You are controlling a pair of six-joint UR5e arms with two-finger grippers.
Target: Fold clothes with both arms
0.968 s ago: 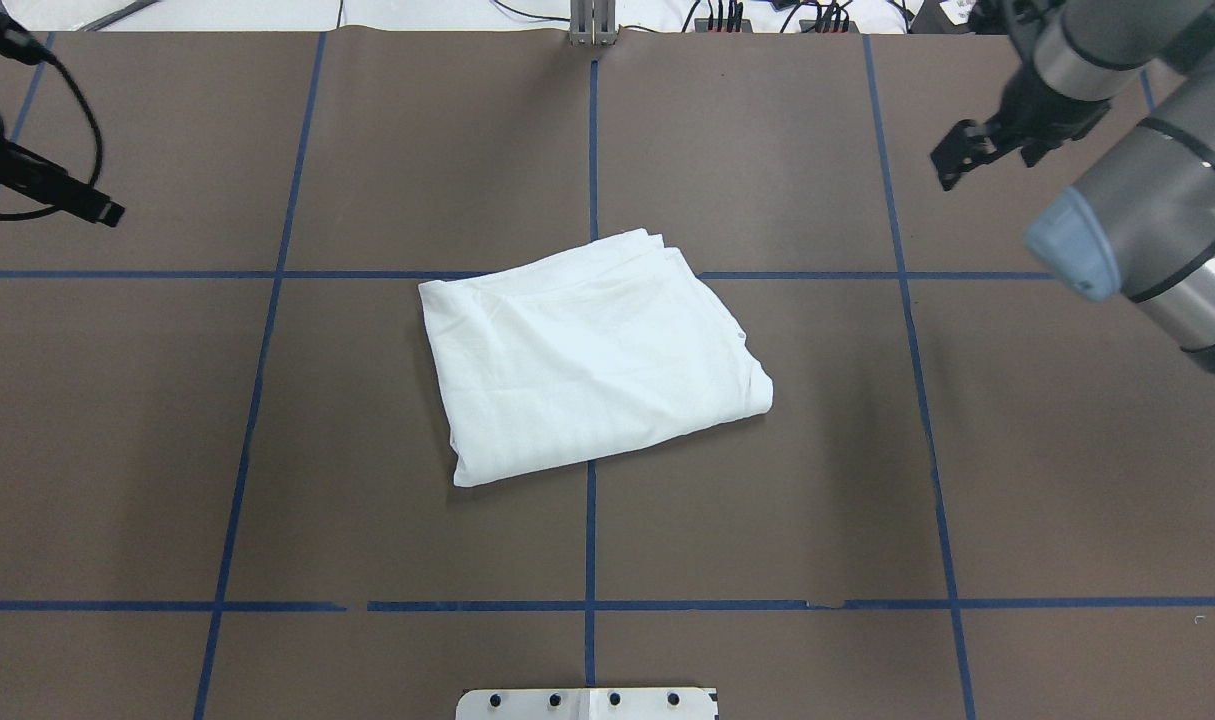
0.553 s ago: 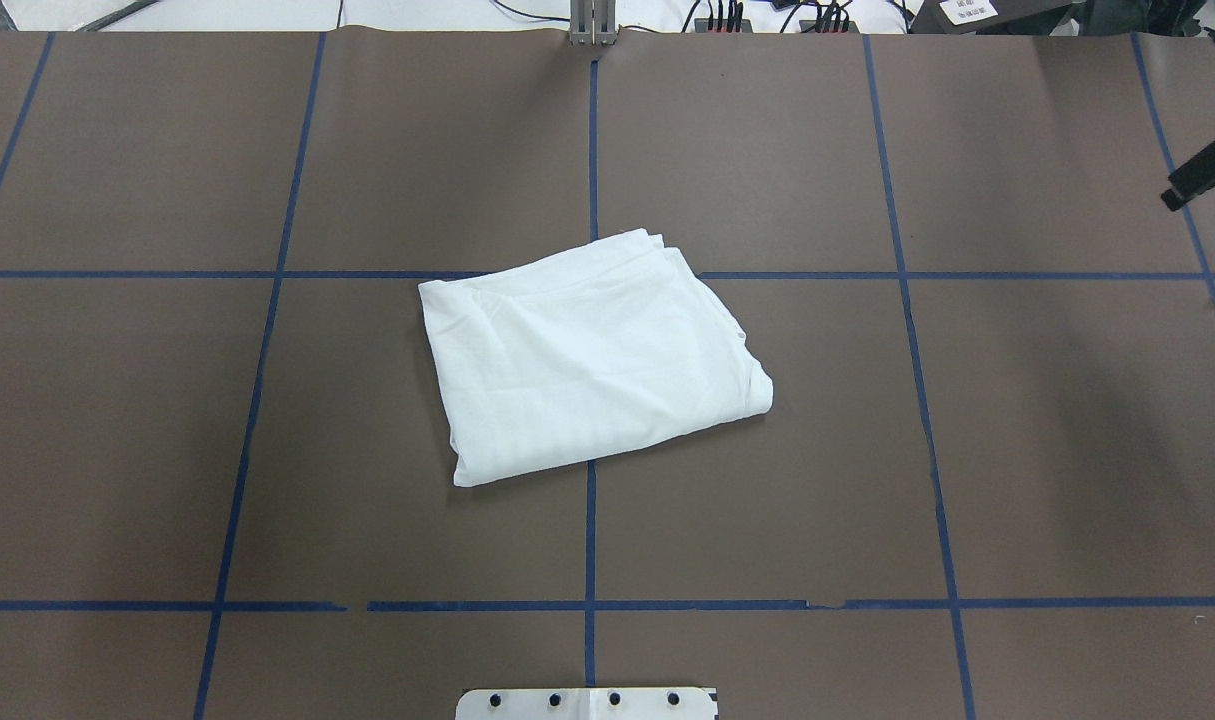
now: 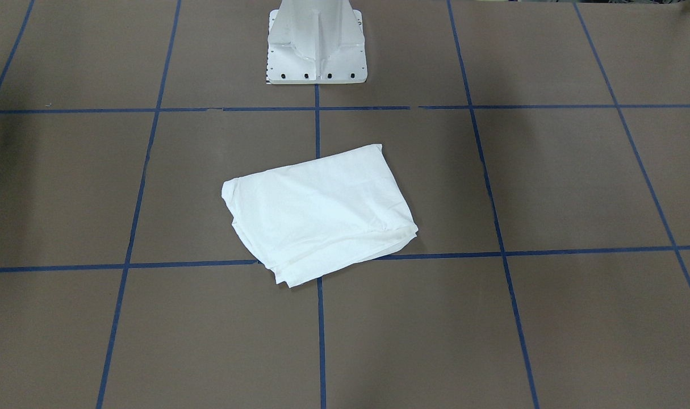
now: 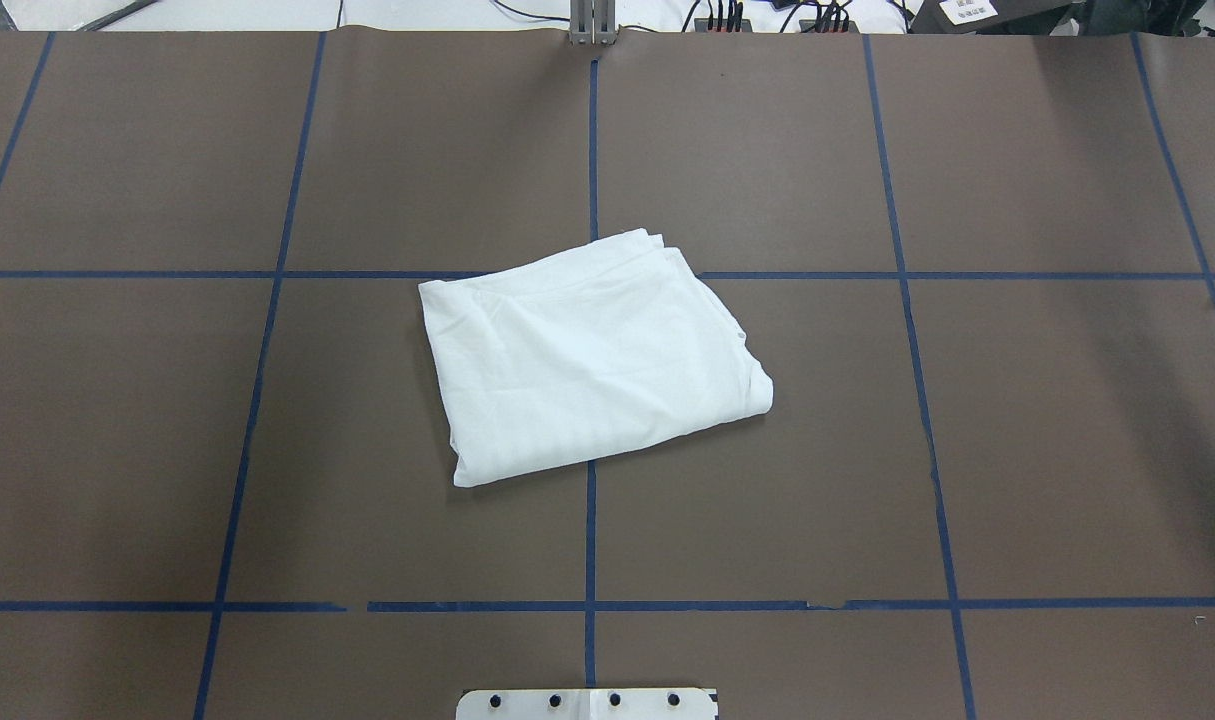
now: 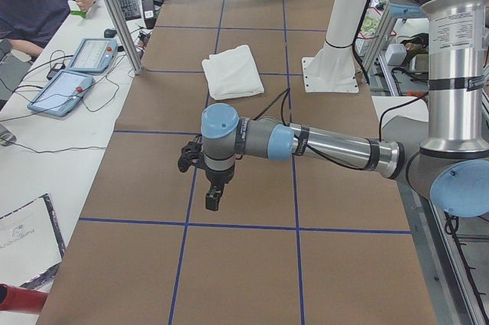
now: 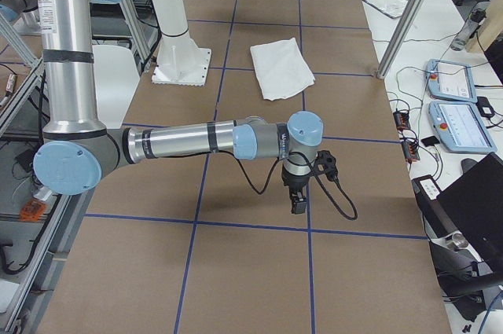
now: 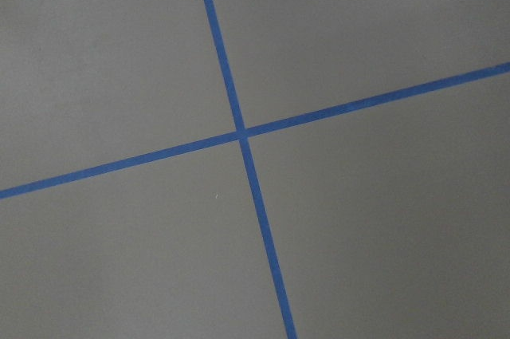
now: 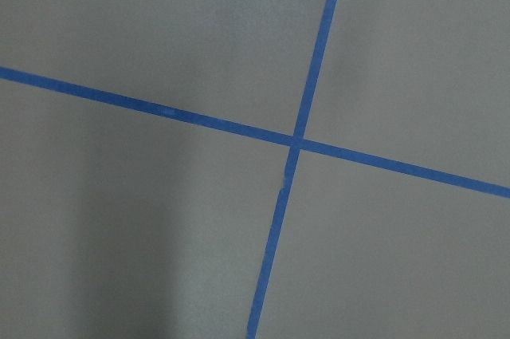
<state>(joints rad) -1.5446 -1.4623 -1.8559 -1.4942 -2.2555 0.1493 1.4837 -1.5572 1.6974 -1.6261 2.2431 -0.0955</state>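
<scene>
1. The table [image 4: 167, 400], covered in brown and ruled by blue tape lines [image 4: 591, 150], carries only the shirt and the white pedestal base [image 3: 316, 51] at the robot's edge.
2. The left arm [image 5: 328, 145] stretches out low over its own end of the table. The right arm [image 6: 189, 141] does the same at the opposite end. Neither shows in the overhead or front-facing views.
3. The T-shirt [image 4: 592, 365] lies at the table's middle, straight out from the pedestal, as a compact folded packet with no sleeves or collar showing. Its long axis runs roughly across the table, from one arm's side to the other, and is skewed against the tape grid. Its far edge crosses a tape line.
4. The left gripper [image 5: 212, 201] points down above bare table, well apart from the shirt, which lies towards the table's centre from it. Whether its jaws are wide or narrow I cannot tell from this side view.
5. The right gripper [image 6: 299, 204] hangs likewise at its own end, and its jaws are just as unreadable. The shirt lies between the two grippers, and neither looks plainly nearer.
6. Each wrist view shows only a tape crossing [image 7: 241, 135] [image 8: 295, 143], with no fingers and no cloth.
7. My judgement: the folding looks finished or nearly so. Any further fold would need both arms to travel inward along the packet's long axis.
</scene>
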